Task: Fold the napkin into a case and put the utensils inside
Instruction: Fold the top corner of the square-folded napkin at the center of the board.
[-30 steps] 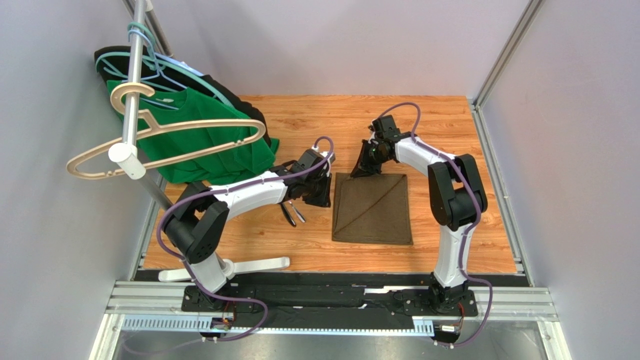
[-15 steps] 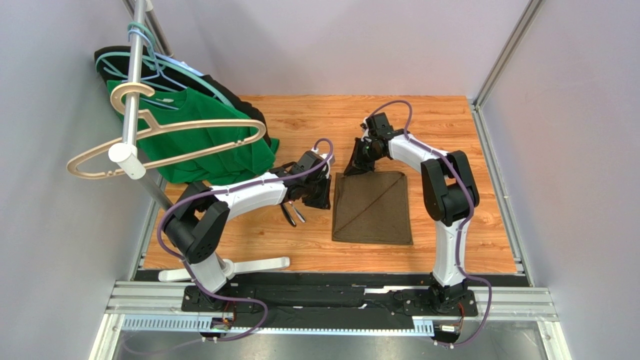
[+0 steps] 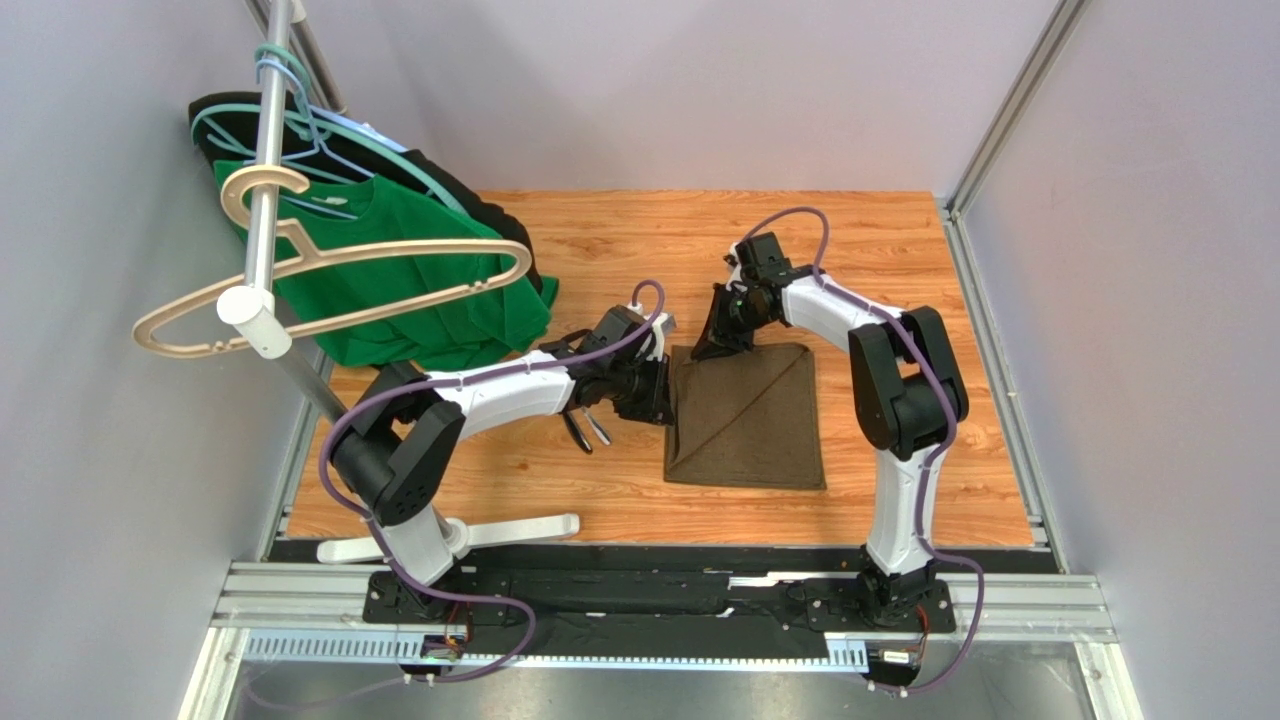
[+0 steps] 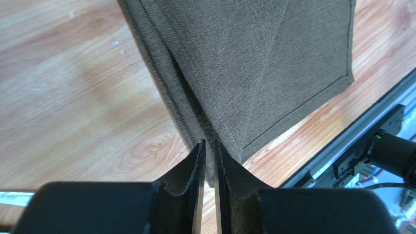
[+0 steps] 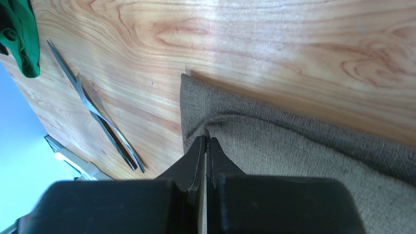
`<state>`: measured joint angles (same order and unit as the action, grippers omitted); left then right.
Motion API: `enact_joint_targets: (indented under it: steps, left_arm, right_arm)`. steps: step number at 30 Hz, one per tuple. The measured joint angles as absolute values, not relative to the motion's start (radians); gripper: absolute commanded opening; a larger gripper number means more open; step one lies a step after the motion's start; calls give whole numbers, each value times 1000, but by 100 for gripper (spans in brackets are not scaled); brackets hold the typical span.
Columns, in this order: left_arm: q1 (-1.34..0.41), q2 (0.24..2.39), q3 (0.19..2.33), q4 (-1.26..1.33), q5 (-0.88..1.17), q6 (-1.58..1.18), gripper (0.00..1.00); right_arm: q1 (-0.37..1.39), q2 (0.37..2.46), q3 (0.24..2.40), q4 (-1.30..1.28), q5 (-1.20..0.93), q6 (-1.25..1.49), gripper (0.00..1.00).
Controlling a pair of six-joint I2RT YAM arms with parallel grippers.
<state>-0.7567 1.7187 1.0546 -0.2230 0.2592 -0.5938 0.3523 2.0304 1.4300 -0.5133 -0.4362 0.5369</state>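
Heads up on where this could go sideways. The right gripper [image 5: 205, 141] is clamped fully shut on a tiny pucker of the napkin [image 5: 312, 146], right at the corner under its tips. With a bite that small, my guess is the cloth pops out as soon as it pulls. If it caught more than the top layer, the whole thing drags across the table [image 5: 293, 39].

The left gripper [image 4: 208, 144] is closed down to a thin slit, with the folded edge right at its tips. I honestly can't tell if it's got any cloth. If it hasn't, nothing anchors that side and the fold skews.

The utensils [image 5: 105, 124] lie on the wood right by the left gripper, so they're easy to bump.
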Motion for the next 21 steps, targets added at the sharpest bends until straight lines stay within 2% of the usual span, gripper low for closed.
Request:
enact_joint_targets:
  steps: [13,21]
  left_arm:
    - [-795,1773,978,-134,313,-657,15]
    - [-796,1714,966,-214,249,-637,24]
  right_arm:
    - [352,1994,1422,-511,-432,542,0]
    - [352,2028,1449,-505,-436,545,4]
